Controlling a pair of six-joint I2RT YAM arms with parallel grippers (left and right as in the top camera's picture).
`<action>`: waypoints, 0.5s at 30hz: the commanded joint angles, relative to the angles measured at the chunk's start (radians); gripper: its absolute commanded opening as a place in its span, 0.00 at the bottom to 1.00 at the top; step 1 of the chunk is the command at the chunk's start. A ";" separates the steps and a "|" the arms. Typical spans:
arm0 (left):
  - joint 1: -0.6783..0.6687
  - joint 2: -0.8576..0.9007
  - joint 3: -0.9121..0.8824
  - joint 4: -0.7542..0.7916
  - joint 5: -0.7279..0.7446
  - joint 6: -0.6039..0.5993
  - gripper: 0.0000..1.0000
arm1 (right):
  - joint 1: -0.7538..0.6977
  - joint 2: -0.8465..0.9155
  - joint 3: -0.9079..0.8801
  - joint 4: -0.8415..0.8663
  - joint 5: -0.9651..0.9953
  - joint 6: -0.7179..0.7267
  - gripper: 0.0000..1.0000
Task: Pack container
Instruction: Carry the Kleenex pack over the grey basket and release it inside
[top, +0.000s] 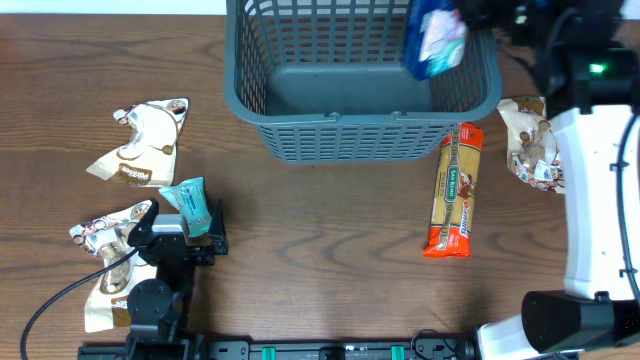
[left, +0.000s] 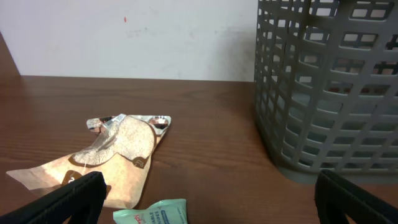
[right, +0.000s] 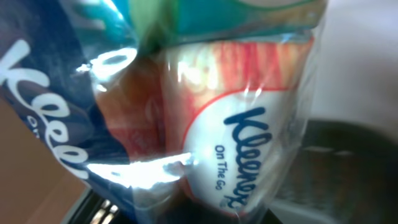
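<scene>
End effector on the right (top: 462, 18) is clamped on a Kleenex pack (top: 436, 38) over the container's (top: 340, 140) far right corner, at the tabletop's (top: 320, 250) back. Released this near the rim, the pack could catch and tumble outside. The left end effector (left: 214, 202) gapes empty.

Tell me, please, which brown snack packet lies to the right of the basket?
The packet next to the orange pasta pack; the other two lie left of the container.
</scene>
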 joint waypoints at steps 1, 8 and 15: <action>-0.004 -0.007 -0.022 -0.036 -0.009 -0.002 0.99 | 0.063 0.016 0.011 -0.042 0.002 -0.033 0.01; -0.004 -0.007 -0.022 -0.036 -0.009 -0.002 0.99 | 0.139 0.068 0.011 -0.181 0.140 -0.146 0.01; -0.004 -0.007 -0.022 -0.036 -0.009 -0.002 0.99 | 0.145 0.116 0.011 -0.197 0.190 -0.175 0.02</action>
